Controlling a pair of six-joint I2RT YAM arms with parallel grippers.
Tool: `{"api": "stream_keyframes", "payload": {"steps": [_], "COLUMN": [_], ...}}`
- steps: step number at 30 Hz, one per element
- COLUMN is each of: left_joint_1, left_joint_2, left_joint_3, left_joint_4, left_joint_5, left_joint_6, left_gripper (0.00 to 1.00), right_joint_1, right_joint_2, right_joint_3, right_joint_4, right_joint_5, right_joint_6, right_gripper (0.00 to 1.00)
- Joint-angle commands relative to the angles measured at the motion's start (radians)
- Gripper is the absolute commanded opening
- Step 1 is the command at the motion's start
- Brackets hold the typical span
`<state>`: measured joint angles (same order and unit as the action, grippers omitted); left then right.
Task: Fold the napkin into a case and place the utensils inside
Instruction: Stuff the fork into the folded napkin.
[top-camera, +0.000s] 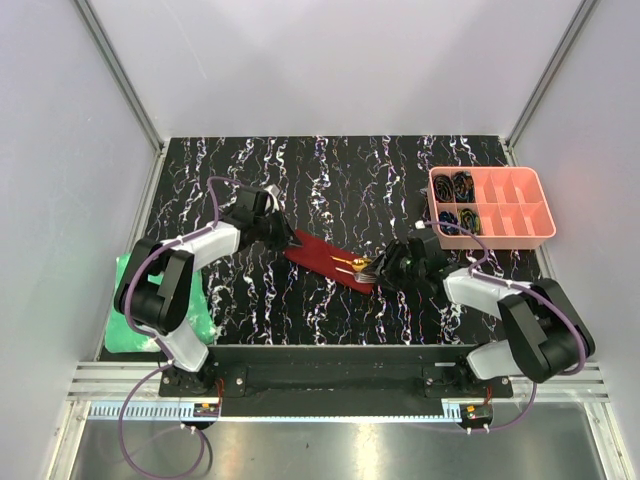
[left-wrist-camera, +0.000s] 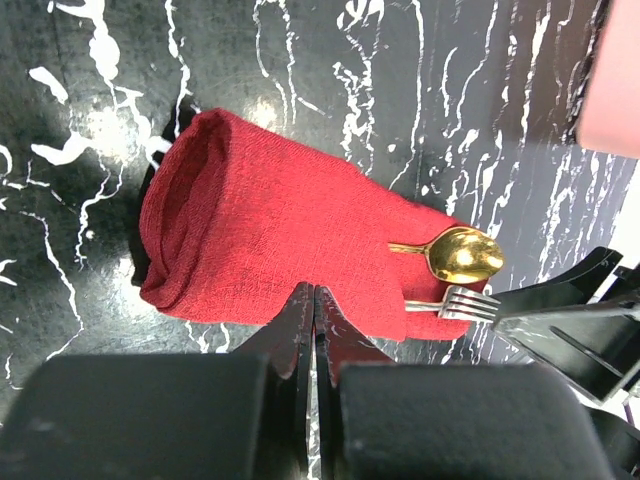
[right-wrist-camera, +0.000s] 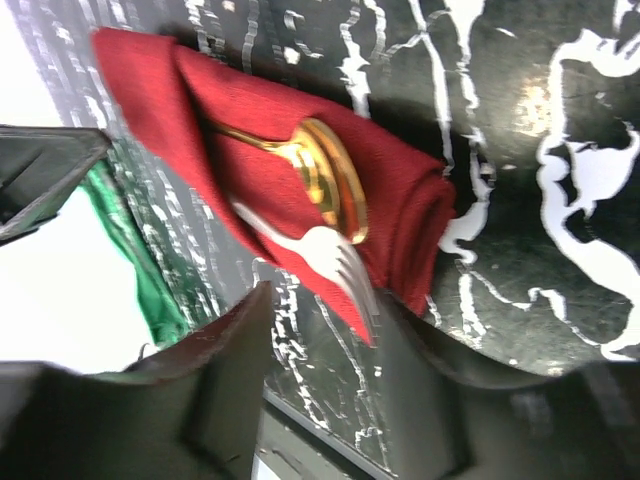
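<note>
The dark red napkin lies folded as a narrow case (top-camera: 322, 258) on the black marbled table; it also shows in the left wrist view (left-wrist-camera: 260, 235) and in the right wrist view (right-wrist-camera: 400, 200). A gold spoon (left-wrist-camera: 460, 254) and a fork (left-wrist-camera: 462, 303) stick out of its right end; their handles are hidden inside the cloth. The spoon (right-wrist-camera: 335, 190) and fork (right-wrist-camera: 340, 262) show in the right wrist view too. My left gripper (left-wrist-camera: 316, 300) is shut and empty at the case's left part (top-camera: 283, 234). My right gripper (right-wrist-camera: 325, 325) is open, just off the fork tines (top-camera: 385, 270).
A pink compartment tray (top-camera: 535, 215) with dark coiled items stands at the back right. A bright green crinkled sheet (top-camera: 135, 320) lies at the table's left edge beside the left arm. Grey walls close in the table on three sides.
</note>
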<state>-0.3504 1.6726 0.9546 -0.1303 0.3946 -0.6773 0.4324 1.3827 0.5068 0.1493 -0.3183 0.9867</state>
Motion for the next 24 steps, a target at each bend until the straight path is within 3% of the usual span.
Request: {"api": "stream_keyframes", "payload": {"steps": [1,4,6,12,24], "left_joint_1": [-0.002,-0.001,-0.001,-0.001,0.085], "left_joint_2": [-0.031,-0.021,-0.011,0.003,0.076], "left_joint_3": [0.003,0.013,0.016,0.009,0.133], "left_joint_4": [-0.006,-0.026,-0.028,-0.012,-0.120], "left_joint_5": [-0.039,-0.053,-0.062,-0.071,-0.115], "left_joint_6": [0.028,0.036,0.035,0.030,0.073], "left_gripper": [0.00,0.00,0.00,0.00,0.04], "right_joint_1": [0.008,0.009,0.009,0.017,0.017], "right_joint_2": [0.045,0.068,0.079,0.075,0.111], "right_joint_3": [0.053,0.059,0.059,0.044,0.032], "right_joint_4": [-0.005,0.015,0.019,0.062,0.099], "right_joint_5": [-0.021,-0.037,-0.042,-0.044,-0.059], "right_joint_6": [-0.039,-0.026,-0.005,0.061,0.063], "right_gripper": [0.40,0.15,0.10,0.03,0.00]}}
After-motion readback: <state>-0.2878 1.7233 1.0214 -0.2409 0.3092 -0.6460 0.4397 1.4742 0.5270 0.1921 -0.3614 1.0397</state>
